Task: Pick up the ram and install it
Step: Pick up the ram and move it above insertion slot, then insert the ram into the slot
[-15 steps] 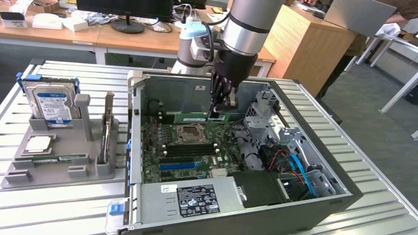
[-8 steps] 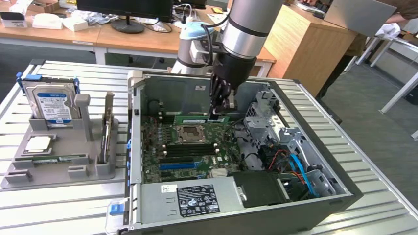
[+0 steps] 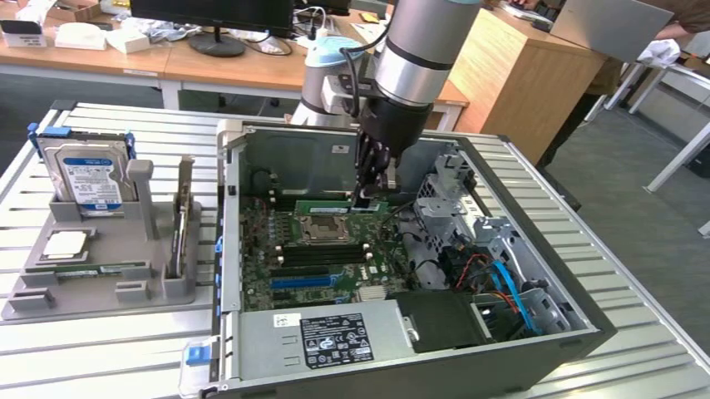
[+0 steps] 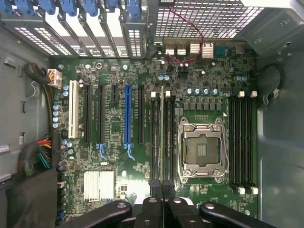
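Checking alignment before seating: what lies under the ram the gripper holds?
Under the ram, gripped edge-on by the fingers, black memory slots flank it beside the CPU socket. What lies straight beneath is hidden by the ram itself.

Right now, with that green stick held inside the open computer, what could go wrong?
The pincer is shut on the ram, which is lined up edge-on with narrow black memory slots packed side by side. If it is slightly off line, it might land on a ridge or in the neighbouring slot, and could bend if pushed. The open processor socket sits just beside these slots, so a slipped stick could scrape its bare contacts.
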`<state>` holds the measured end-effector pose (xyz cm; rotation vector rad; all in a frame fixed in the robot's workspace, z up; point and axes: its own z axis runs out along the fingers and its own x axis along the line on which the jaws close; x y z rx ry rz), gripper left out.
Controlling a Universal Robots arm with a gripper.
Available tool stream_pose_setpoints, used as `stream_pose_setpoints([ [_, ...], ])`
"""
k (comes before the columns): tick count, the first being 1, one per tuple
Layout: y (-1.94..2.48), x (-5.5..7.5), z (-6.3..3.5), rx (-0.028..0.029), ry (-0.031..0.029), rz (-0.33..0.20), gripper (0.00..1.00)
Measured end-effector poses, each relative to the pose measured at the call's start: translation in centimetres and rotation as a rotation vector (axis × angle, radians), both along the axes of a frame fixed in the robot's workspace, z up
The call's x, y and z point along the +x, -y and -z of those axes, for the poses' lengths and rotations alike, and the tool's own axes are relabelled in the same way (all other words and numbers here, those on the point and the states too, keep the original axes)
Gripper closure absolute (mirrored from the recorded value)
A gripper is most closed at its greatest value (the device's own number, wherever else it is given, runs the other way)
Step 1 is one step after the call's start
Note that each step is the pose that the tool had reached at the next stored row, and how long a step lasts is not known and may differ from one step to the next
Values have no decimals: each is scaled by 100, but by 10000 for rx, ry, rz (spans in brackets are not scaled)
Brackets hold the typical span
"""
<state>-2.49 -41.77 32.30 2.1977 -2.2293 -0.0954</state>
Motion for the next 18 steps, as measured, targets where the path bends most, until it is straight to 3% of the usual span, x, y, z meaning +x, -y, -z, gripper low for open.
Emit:
stream_pose_setpoints([
  [18,0,0,77,-13,-1,7,89],
])
